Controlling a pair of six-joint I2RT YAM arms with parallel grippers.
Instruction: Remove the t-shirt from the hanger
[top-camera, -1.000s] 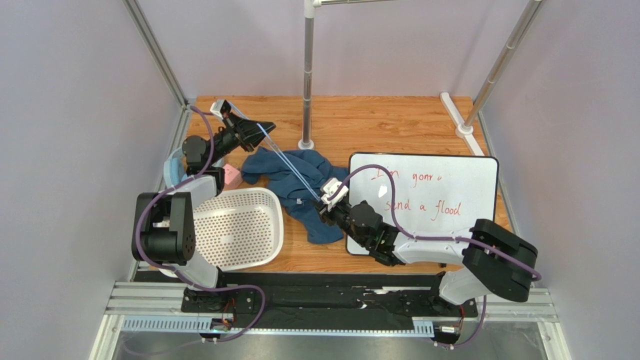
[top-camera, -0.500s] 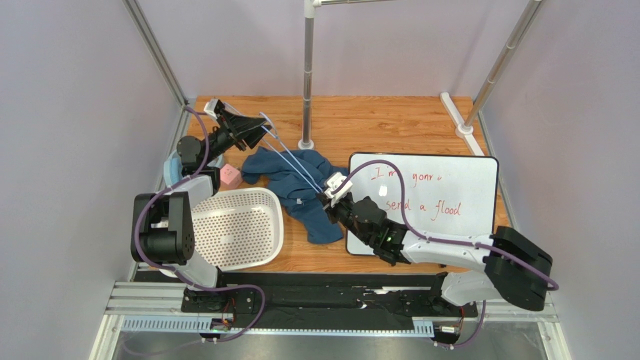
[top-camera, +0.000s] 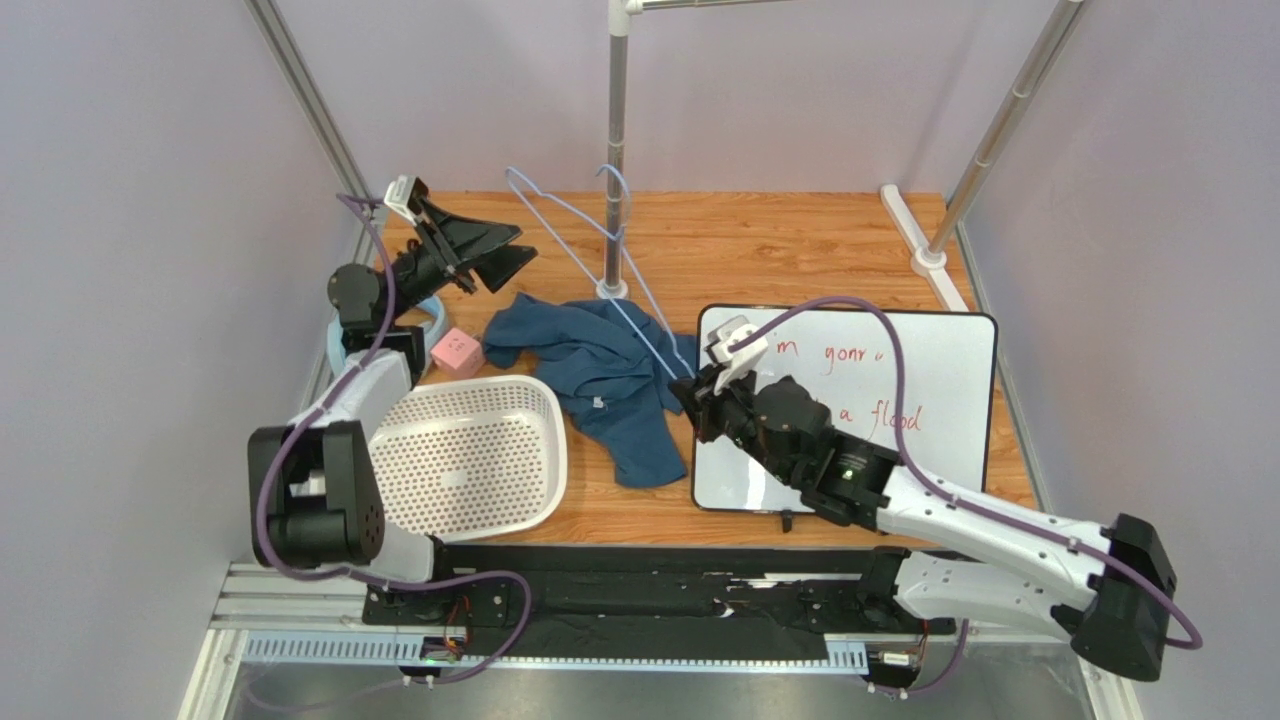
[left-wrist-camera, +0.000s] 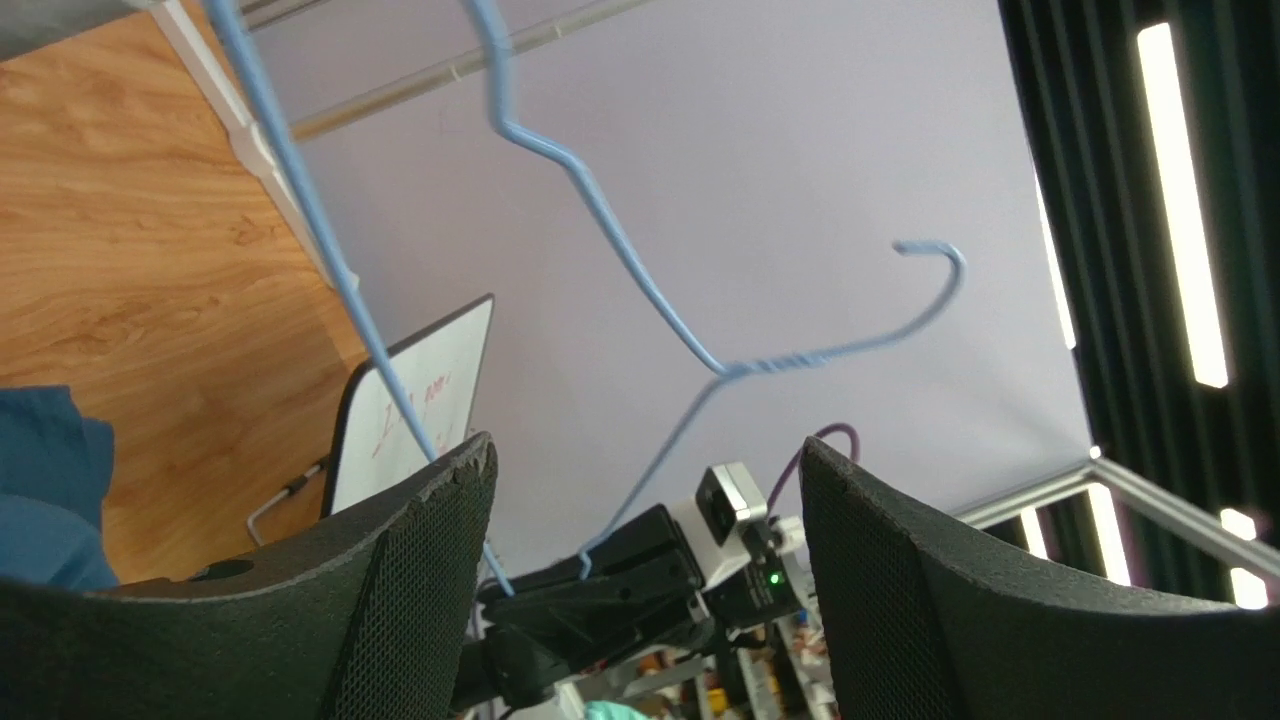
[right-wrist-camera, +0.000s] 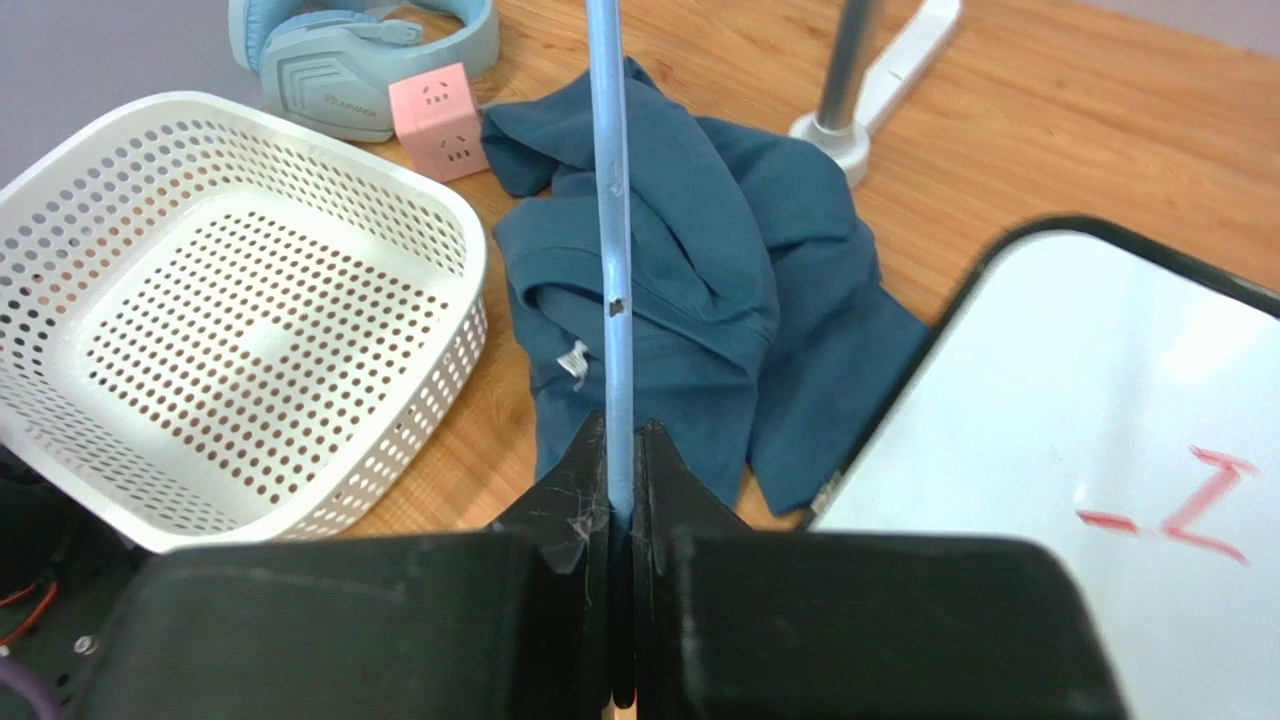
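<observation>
The dark teal t-shirt (top-camera: 601, 383) lies crumpled on the wooden table, its white neck label (right-wrist-camera: 573, 362) showing in the right wrist view. My right gripper (top-camera: 699, 387) is shut on one end of the light-blue wire hanger (top-camera: 649, 338). The hanger slants up and away over the t-shirt (right-wrist-camera: 706, 300), and no cloth hangs on it. In the right wrist view the wire of the hanger (right-wrist-camera: 609, 225) runs straight out from the pinched jaws of the right gripper (right-wrist-camera: 621, 450). My left gripper (top-camera: 508, 248) stands open at the far left, apart from the hanger (left-wrist-camera: 601, 225), with nothing between its fingers (left-wrist-camera: 406, 600).
A white perforated basket (top-camera: 451, 393) sits at the near left, with a pink cube (top-camera: 458, 356) and blue headphones (top-camera: 428, 315) behind it. A whiteboard (top-camera: 902, 360) with red writing lies on the right. The rack pole (top-camera: 616, 150) stands on its base (top-camera: 612, 285) just behind the t-shirt.
My left gripper opened, let go of the hanger and drew back to the left. My right gripper shut on the hanger's lower end and swung it up, while the t-shirt stayed on the table.
</observation>
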